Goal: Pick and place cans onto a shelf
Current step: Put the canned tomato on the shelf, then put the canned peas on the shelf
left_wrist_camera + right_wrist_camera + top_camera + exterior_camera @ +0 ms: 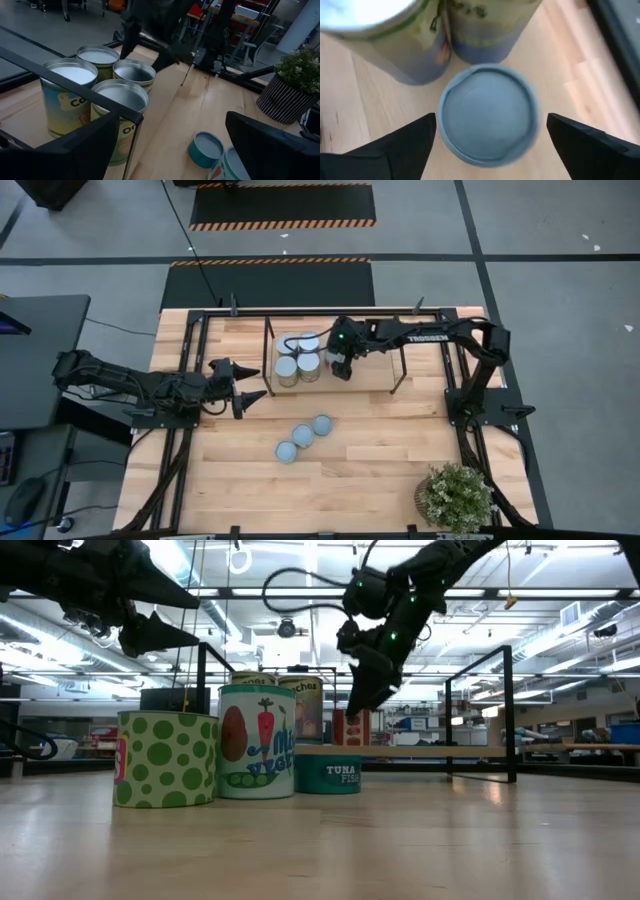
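Step in hand: placing a can on the low shelf of thin dark metal rods (402, 370) at the far edge of the light wood tabletop (380, 470); judged as a release just made or about to be made.
Right gripper (343, 369): inside the shelf frame, pointing down, fingers spread wide on either side of a small round can with a grey-blue top (489, 119); in the right wrist view no finger touches it.
That can: upright on the shelf wood, just beside the group already there.
Cans on shelf: four taller metal cans with silver tops and yellowish-green labels (298, 356), packed close together at the shelf's left end.
Cans left on tabletop: three cans with grey-blue tops (303, 436), in a slanting row near the middle of the tabletop, touching or nearly so.
Left gripper (248, 389): in the air near the left end of the shelf, fingers spread, nothing between them.
Next move, as judged: straight lift of the right gripper clear of the top rods, without a knock to the neighbouring cans; then reach for one of the three cans in the middle.
Other: small potted green plant (456, 497) at the near right corner, well apart from the work.
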`<state>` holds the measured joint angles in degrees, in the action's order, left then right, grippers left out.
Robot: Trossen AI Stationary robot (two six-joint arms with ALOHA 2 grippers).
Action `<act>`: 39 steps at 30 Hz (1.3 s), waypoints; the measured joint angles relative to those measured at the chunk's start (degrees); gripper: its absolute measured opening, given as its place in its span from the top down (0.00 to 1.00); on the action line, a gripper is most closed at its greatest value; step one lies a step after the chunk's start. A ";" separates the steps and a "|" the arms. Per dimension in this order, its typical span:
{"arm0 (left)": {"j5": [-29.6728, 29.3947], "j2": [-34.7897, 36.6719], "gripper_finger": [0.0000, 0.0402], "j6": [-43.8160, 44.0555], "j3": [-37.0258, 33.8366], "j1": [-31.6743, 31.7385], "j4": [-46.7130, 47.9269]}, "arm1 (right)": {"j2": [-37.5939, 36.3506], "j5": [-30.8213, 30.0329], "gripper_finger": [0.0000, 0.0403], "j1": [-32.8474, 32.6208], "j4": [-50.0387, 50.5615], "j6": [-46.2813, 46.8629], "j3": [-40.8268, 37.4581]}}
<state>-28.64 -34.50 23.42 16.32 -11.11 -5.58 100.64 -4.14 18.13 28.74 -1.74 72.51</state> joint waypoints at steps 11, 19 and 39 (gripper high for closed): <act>0.00 0.00 0.08 0.44 0.00 -0.02 0.31 | -0.72 -5.58 0.05 -4.46 14.25 2.08 4.13; 0.00 0.00 0.08 1.51 0.00 -0.02 0.35 | -0.67 -15.80 0.08 -3.36 7.51 1.94 0.34; 0.00 -0.02 0.08 1.46 0.00 0.02 1.13 | -3.19 -12.66 0.09 -14.06 14.65 7.82 6.97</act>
<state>-28.64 -34.52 24.88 16.32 -11.10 -4.46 97.45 -16.80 4.07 43.40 6.08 79.48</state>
